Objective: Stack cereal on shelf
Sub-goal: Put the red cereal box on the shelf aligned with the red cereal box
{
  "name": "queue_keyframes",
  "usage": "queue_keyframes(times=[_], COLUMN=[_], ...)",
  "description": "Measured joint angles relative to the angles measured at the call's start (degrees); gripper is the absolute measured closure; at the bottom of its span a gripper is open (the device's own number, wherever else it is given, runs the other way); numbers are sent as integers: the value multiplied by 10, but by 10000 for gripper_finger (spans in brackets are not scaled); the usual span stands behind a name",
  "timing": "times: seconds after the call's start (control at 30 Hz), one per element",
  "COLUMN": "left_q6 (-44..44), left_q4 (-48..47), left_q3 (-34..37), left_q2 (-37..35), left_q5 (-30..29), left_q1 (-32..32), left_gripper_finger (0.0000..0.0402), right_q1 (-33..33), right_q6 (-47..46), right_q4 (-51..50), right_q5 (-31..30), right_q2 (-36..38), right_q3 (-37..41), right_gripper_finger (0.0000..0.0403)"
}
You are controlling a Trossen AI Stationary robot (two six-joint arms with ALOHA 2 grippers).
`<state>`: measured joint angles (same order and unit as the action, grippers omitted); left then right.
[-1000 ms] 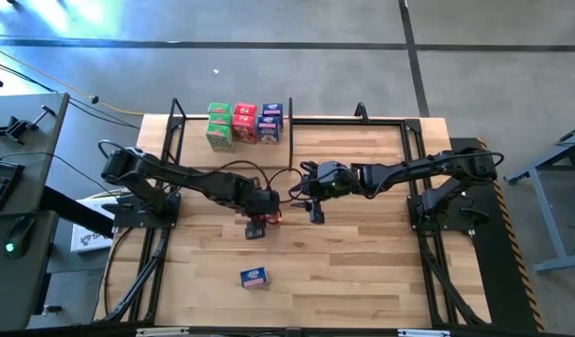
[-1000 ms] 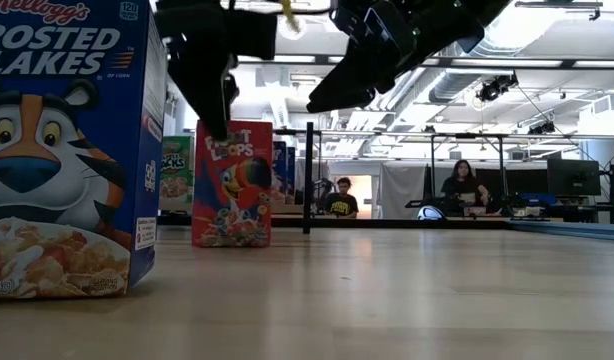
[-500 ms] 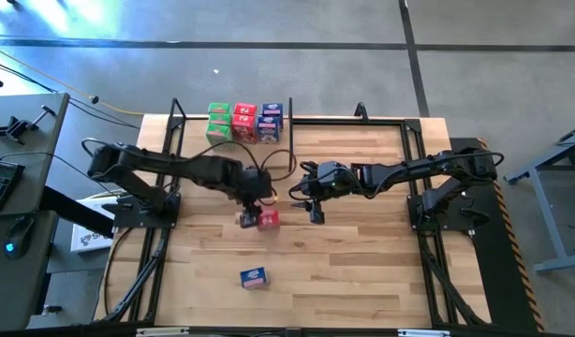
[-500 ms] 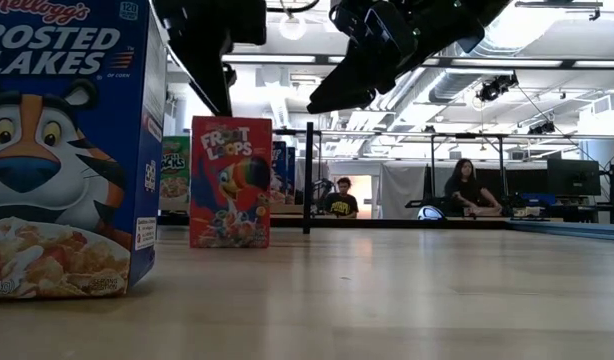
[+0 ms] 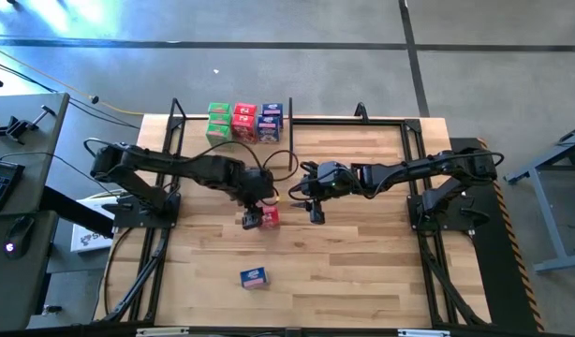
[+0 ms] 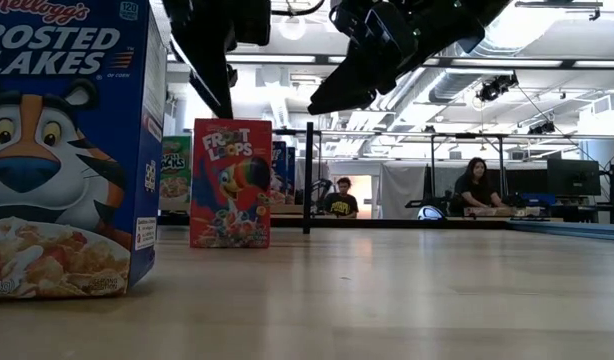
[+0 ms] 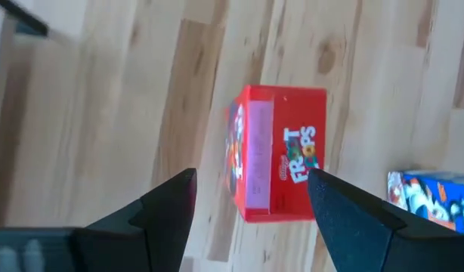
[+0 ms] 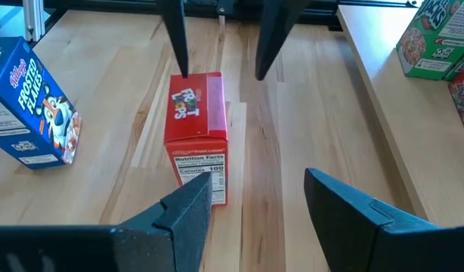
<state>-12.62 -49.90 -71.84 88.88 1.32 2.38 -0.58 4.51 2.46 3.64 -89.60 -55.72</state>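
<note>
1. Left arm: reaches in from the counter's left; its end effector [image 5: 253,198] hangs above the red box [image 5: 268,218], fingers [image 7: 171,204] spread wide, holding nothing. In the left wrist view the box lies between the two fingertips, below them and untouched.
2. Red box: stands upright on the counter [image 5: 362,271] near its middle, well apart from the shelf. This looks to be the step in hand: picking it up.
3. Blue box [image 5: 254,277]: lies nearer the counter's front edge, apart from the red one, waiting its turn.
4. Shelf [image 5: 287,126]: at the counter's far edge; green, red and blue-purple boxes [image 5: 244,122] already stand there in a row.
5. Right arm: its end effector [image 5: 311,208] waits just right of the red box, fingers apart, empty.
6. Handling note, as a judgement: lower straight down with the fingers squared to the box's two broad faces, close low enough to avoid tipping it, and grip gently since thin card may crush. Lift clear before swinging toward the shelf.
</note>
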Motion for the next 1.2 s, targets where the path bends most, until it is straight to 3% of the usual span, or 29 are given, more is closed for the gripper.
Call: queue_keyframes(times=[0.27, 0.47, 0.7, 1.2], left_q6=[-12, 7, -24, 8], left_q4=[-1, 2, 2, 18], left_q3=[-1, -1, -1, -1], left_q2=[0, 0, 1, 65], left_q5=[41, 49, -41, -31], left_q1=[-9, 16, 26, 25], left_gripper_finger=[150, 92, 26, 20], right_q1=[0, 0, 0, 0], right_q6=[0, 0, -1, -2], right_q4=[0, 1, 1, -1], right_q5=[0, 0, 0, 0], right_q2=[0, 0, 0, 0], right_q3=[0, 0, 0, 0], right_gripper_finger=[201, 201, 201, 201])
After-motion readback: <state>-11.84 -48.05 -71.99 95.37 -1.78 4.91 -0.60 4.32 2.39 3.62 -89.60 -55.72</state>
